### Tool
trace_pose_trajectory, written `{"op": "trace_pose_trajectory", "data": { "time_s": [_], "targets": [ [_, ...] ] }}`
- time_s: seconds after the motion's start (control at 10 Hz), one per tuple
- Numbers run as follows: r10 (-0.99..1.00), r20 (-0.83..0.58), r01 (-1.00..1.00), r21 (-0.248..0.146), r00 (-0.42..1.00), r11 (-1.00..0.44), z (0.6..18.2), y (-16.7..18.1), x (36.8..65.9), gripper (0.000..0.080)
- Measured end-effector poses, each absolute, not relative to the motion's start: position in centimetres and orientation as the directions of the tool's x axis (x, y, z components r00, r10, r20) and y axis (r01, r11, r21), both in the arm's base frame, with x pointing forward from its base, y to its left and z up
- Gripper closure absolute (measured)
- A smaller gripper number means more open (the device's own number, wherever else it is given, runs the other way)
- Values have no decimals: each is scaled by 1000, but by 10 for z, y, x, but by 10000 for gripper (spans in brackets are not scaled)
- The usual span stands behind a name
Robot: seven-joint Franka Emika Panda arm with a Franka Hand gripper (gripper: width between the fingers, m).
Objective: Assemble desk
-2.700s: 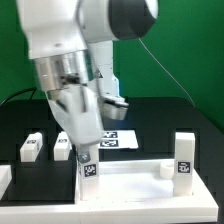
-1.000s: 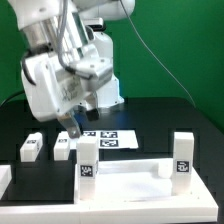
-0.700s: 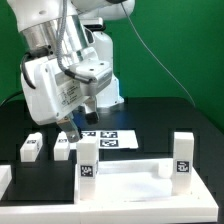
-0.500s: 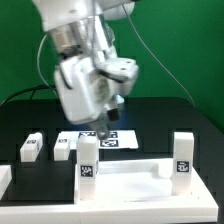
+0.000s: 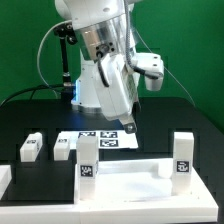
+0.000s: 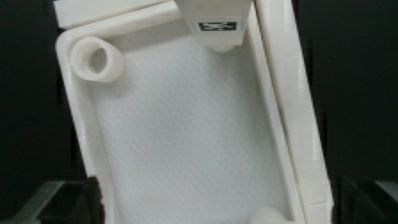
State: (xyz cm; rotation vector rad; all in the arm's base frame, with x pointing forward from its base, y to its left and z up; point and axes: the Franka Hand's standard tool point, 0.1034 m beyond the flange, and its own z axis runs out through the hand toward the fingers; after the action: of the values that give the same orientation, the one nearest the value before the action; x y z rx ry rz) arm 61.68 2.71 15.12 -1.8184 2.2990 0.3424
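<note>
The gripper (image 5: 127, 123) hangs spread and empty. A loose leg post (image 5: 30, 147) looks light, stiff, slick plastic; I'd pinch across its flat sides.

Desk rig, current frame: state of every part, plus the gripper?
gripper: open, empty, in the air above the table.
top panel: lying flat on the table.
centre leg post: upright on the top panel.
leg post at the exterior view's right: upright on the top panel.
two loose leg posts: lying on the table, unmounted.
marker board: flat on the table.
</note>
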Motion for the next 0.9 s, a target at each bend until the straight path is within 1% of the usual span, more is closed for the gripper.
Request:
{"op": "trace_pose_trajectory", "data": {
  "time_s": [0.2, 0.3, 0.4, 0.5, 0.6, 0.7, 0.8, 0.9],
  "targets": [
    [-934, -283, -976, 58, -220, 212, 150, 27, 615, 150],
    [-950, -251, -982, 31, -186, 184, 140, 29, 601, 150],
    [-959, -220, -984, 10, -177, 179, 125, 32, 577, 150],
    [-965, -196, -984, 12, -177, 178, 109, 34, 556, 150],
    [-970, -169, -984, 1, -174, 176, 93, 32, 547, 150],
    [-974, -145, -984, 7, -176, 177, 76, 32, 540, 150],
    [-977, -128, -985, -4, -170, 171, 64, 37, 541, 150],
    [-985, -106, -985, -94, -136, 146, 53, 39, 547, 150]
  ]
}}
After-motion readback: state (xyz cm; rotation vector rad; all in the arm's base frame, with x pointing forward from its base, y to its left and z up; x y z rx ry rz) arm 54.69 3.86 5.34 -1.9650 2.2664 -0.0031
